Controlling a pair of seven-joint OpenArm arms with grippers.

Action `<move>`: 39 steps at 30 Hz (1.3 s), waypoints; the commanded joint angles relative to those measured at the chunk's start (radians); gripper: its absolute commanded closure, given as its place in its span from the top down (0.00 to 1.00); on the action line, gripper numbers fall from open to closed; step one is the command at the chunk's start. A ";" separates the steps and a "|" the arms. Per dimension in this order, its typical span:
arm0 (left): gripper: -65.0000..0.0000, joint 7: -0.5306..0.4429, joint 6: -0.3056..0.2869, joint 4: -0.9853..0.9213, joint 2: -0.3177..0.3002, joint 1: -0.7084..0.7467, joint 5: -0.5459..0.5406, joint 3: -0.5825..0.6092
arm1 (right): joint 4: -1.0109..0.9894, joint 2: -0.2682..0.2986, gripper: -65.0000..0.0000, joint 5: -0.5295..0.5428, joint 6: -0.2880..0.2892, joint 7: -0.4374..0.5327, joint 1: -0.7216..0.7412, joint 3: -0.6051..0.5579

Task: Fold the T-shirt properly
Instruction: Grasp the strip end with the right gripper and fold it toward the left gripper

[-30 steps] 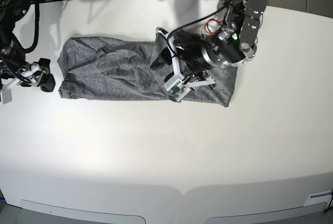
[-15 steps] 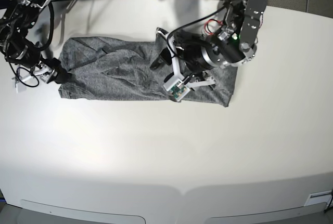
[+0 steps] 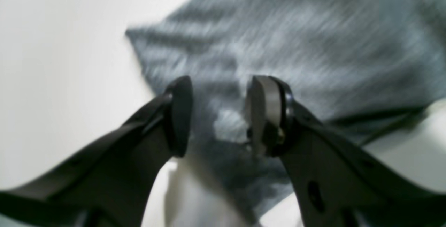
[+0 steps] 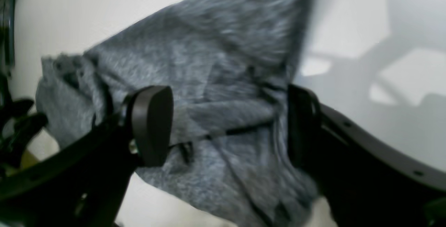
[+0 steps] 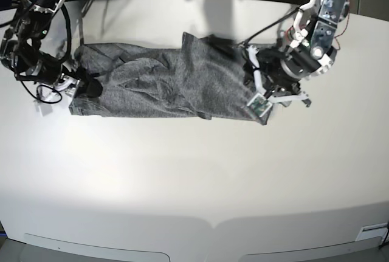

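Your shirt (image 5: pixel 164 86) lies stretched in a long, rumpled grey band across the far half of the white table (image 5: pixel 194 171). Your left gripper (image 3: pixel 217 115) sits low over one end of that band, its 2 fingers partly spread with cloth showing in the gap; you cannot tell whether they touch it. Your right gripper (image 4: pixel 228 126) is at the other end, spread wide, both fingers straddling a bunched corner without closing on it.
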 commanded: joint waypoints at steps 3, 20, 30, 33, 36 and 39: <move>0.42 -0.014 0.019 0.020 -0.034 0.011 0.000 -0.003 | 0.007 0.010 0.57 -0.010 0.001 -0.023 0.005 -0.066; 0.42 -0.016 0.021 0.020 -0.043 0.048 0.000 -0.003 | 0.015 -0.012 0.00 0.253 0.000 -0.105 0.156 -0.307; 0.42 0.051 0.137 0.054 -0.043 0.050 0.166 -0.003 | 0.016 -0.097 0.00 0.364 0.001 -0.105 0.253 -0.594; 0.42 0.091 0.171 0.112 -0.043 0.054 0.229 -0.003 | 0.016 -0.140 0.00 0.364 0.001 -0.105 0.283 -0.644; 0.42 0.115 0.207 0.124 -0.044 0.055 0.254 -0.003 | 0.016 -0.185 0.00 0.364 0.001 -0.105 0.305 -0.679; 0.42 0.124 0.246 0.110 -0.044 0.062 0.250 -0.003 | 0.016 -0.228 0.00 0.362 0.001 -0.105 0.317 -0.684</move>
